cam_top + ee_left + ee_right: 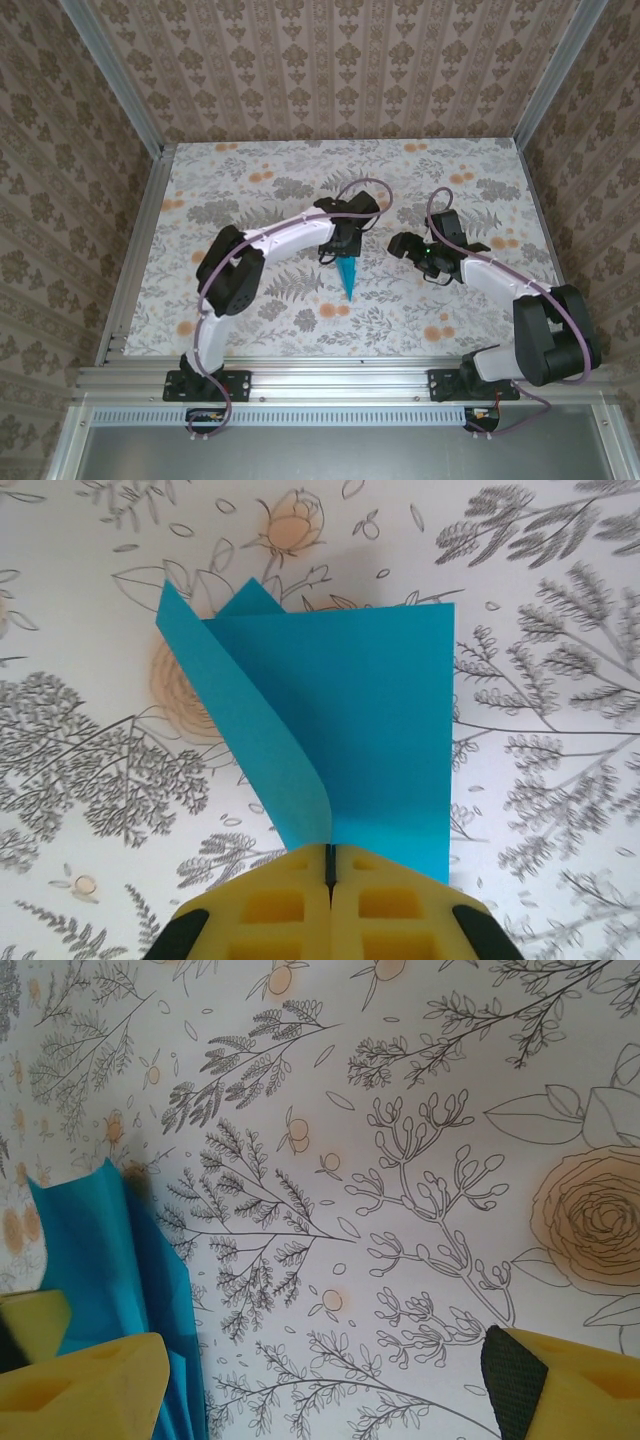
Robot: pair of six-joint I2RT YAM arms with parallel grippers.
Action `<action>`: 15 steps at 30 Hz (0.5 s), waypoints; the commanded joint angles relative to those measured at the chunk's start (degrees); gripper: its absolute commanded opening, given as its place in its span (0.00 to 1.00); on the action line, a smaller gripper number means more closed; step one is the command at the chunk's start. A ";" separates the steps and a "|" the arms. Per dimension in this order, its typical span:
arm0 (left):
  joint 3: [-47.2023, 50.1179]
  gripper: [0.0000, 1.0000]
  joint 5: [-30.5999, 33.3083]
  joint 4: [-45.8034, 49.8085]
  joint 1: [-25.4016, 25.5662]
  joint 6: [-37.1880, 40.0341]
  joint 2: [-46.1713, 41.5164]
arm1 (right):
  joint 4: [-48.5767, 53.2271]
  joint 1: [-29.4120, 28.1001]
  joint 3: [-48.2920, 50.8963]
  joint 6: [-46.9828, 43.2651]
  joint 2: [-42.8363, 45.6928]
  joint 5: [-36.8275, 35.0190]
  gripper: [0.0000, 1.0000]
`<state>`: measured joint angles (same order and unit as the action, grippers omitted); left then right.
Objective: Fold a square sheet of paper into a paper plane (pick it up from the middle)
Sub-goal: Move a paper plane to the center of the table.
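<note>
The square sheet of paper [348, 278] is bright teal and creased into a narrow pointed shape, its tip toward the near edge. My left gripper [343, 254] holds its wide end above the middle of the table. In the left wrist view the yellow fingers [280, 905] are pressed together on the paper [360, 730], whose flaps spread apart beyond them. My right gripper [400, 245] hovers just right of the paper, open. Its yellow fingers [90, 1385] stand wide apart with nothing between them, and the paper [100, 1250] lies by the left finger.
The floral table [250, 190] is bounded by an aluminium frame [135, 240] and patterned walls on three sides. A metal rail [340, 375] with both arm bases runs along the near edge.
</note>
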<state>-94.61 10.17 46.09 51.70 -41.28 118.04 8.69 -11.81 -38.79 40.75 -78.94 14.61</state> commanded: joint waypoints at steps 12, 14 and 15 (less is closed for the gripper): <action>28.82 0.00 -25.67 -41.42 -9.40 -4.00 -21.22 | -2.88 -2.10 -0.67 1.63 1.01 3.32 0.83; 30.93 0.00 -27.01 -44.57 -10.40 -5.11 -20.88 | -2.80 -2.68 -0.64 1.78 1.72 3.06 0.83; 31.95 0.00 -27.16 -45.93 -10.68 -5.88 -20.55 | -2.93 -3.25 -0.68 1.79 2.04 2.83 0.83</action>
<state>-65.10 -10.87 10.41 41.69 -44.16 97.67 6.44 -14.04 -38.83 41.36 -79.02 17.15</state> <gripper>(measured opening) 0.058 0.831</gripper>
